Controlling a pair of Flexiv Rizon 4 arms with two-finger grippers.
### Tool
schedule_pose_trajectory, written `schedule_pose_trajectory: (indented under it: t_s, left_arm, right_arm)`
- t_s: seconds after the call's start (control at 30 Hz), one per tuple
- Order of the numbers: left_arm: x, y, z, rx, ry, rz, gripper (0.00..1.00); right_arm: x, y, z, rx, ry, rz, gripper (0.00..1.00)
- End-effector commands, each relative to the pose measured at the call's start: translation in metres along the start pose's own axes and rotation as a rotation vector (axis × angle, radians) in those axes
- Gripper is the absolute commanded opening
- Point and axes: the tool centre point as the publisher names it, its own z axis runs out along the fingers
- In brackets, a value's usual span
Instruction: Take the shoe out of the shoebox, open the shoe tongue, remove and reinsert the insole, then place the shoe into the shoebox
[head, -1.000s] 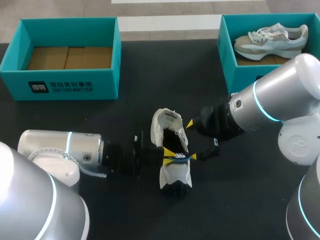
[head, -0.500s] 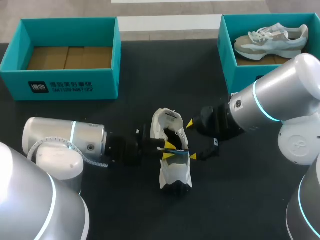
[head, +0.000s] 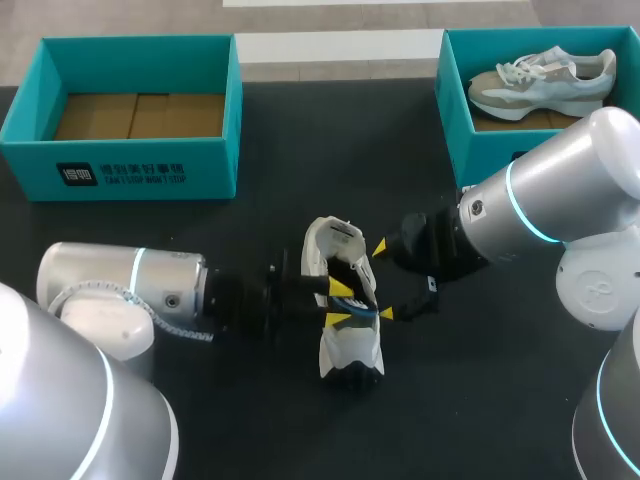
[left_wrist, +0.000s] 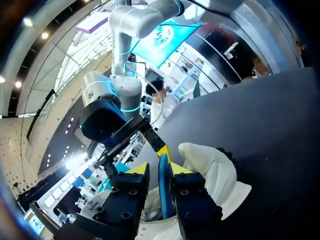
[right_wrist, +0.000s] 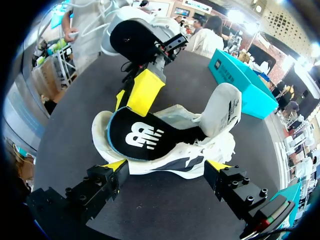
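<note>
Low in the frame's middle, the shoe (head: 350, 355) lies long way up and down. From its left, the left gripper (head: 340, 303) pinches the insole (right_wrist: 137, 135) at the shoe's mouth. The right gripper (head: 383, 280) is wide open at its right.

Robotics lab — left arm (head: 120, 290), right arm (head: 545, 195), black table (head: 300, 170)

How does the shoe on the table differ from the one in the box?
The table shoe lies on the black tabletop, gaping open; the boxed shoe rests inside the teal shoebox, laced up. The table shoe's insole sticks out, pinched by the left end effector; the boxed shoe's insole is not visible. Both are pale sneakers.
</note>
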Motion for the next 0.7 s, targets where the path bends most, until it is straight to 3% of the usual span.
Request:
schedule_pose_trajectory:
  t_s: [0.03, 0.07, 0.1, 0.27, 0.43, 0.47, 0.6, 0.63, 0.7]
  left_arm:
    - [0.010, 0.004, 0.004, -0.004, 0.015, -0.016, 0.09]
    - [0.013, 0.005, 0.005, -0.005, 0.020, -0.021, 0.01]
    - [0.015, 0.007, 0.005, -0.007, 0.025, -0.025, 0.00]
    - [0.024, 0.019, 0.006, -0.026, 0.050, -0.029, 0.00]
    - [0.019, 0.021, 0.000, -0.043, 0.047, -0.033, 0.00]
    - [0.016, 0.018, -0.002, -0.040, 0.039, -0.031, 0.06]
    - [0.004, 0.007, -0.011, -0.029, 0.007, -0.020, 0.81]
    - [0.001, 0.004, -0.014, -0.030, -0.006, -0.018, 0.89]
    - [-0.004, 0.000, -0.019, -0.027, -0.016, -0.017, 0.96]
  right_arm:
    - [0.001, 0.000, 0.000, 0.000, -0.002, 0.000, 1.00]
    - [0.001, 0.000, 0.000, 0.000, -0.002, 0.000, 1.00]
    - [0.001, 0.000, 0.000, 0.000, -0.002, 0.000, 1.00]
    - [0.001, 0.000, 0.000, 0.000, -0.002, 0.000, 1.00]
    - [0.001, 0.000, 0.000, 0.000, -0.002, 0.000, 1.00]
    - [0.001, 0.000, 0.000, 0.000, -0.002, 0.000, 1.00]
    - [0.001, 0.000, 0.000, 0.000, -0.002, 0.000, 1.00]
    - [0.001, 0.000, 0.000, 0.000, -0.002, 0.000, 1.00]
    - [0.001, 0.000, 0.000, 0.000, -0.002, 0.000, 1.00]
